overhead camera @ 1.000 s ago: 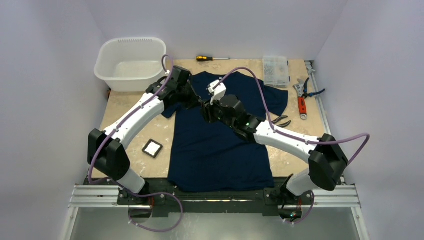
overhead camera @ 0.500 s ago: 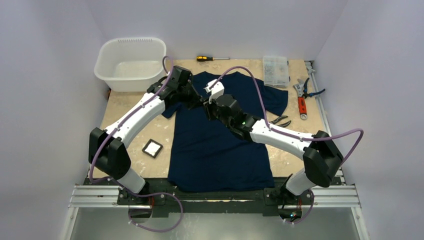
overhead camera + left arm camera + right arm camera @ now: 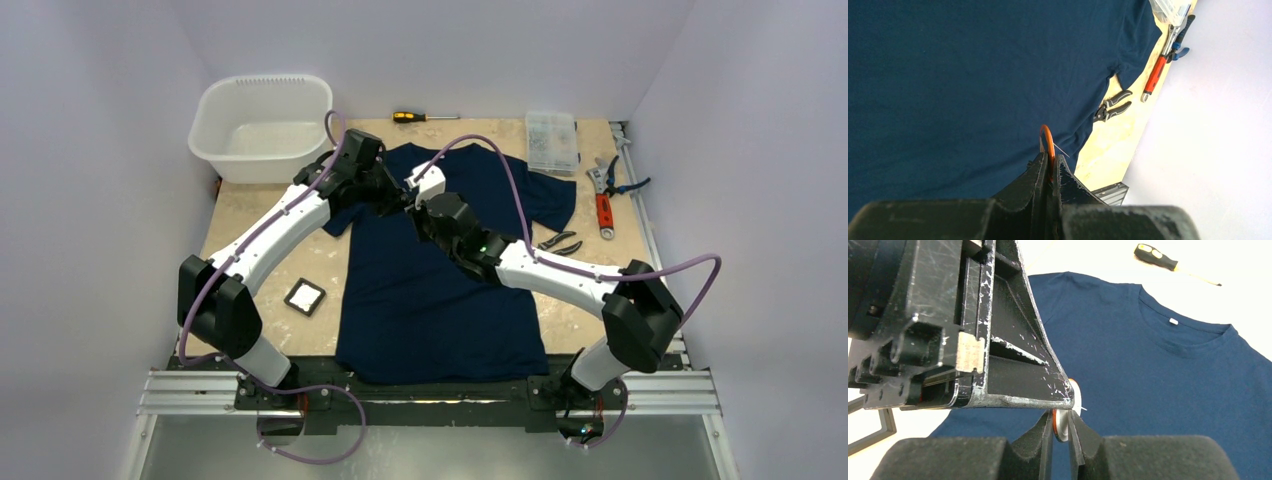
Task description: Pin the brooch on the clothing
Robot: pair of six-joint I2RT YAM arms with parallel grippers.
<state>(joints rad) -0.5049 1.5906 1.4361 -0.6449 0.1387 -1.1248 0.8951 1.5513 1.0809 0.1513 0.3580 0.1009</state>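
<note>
Since a second ago, the right arm has shifted its wrist only slightly beside the left arm, and the elbow has pulled slightly inward. The left arm has barely shifted.

The left fingers (image 3: pixel 1042 168) are clamped on the brooch (image 3: pixel 1047 142), held edge-on. Its orange rim stands proud of the tips, and a thin pin (image 3: pixel 1061 150) juts out to one side just past them.

The right fingers (image 3: pixel 1045 428) are drawn to a narrow slot directly below the left tips. The brooch shows in that slot, but it cannot be told whether they pinch it or it only sits behind the gap.

The brooch is off the cloth, in the air above the navy T-shirt (image 3: pixel 430 290). The shirt lies flat on the counter (image 3: pixel 270 235) beneath both sets of fingers, with its collar and white label beyond the right tips.

Handling, as judged:
- **Brooch:** It looks light, rigid and thin, with a smooth rim that could pivot or slip in a two-point pinch. It is best held across the disc faces or rim, leaving the pin side clear.
- **Pin:** It looks fine and sharp and is likely easy to bend, so it should not be gripped.
- **Shirt:** It is soft and limp and will probably dimple or slide under a push. A pinched-up fold next to the brooch-holding fingers would give the pin something to pass through.
</note>
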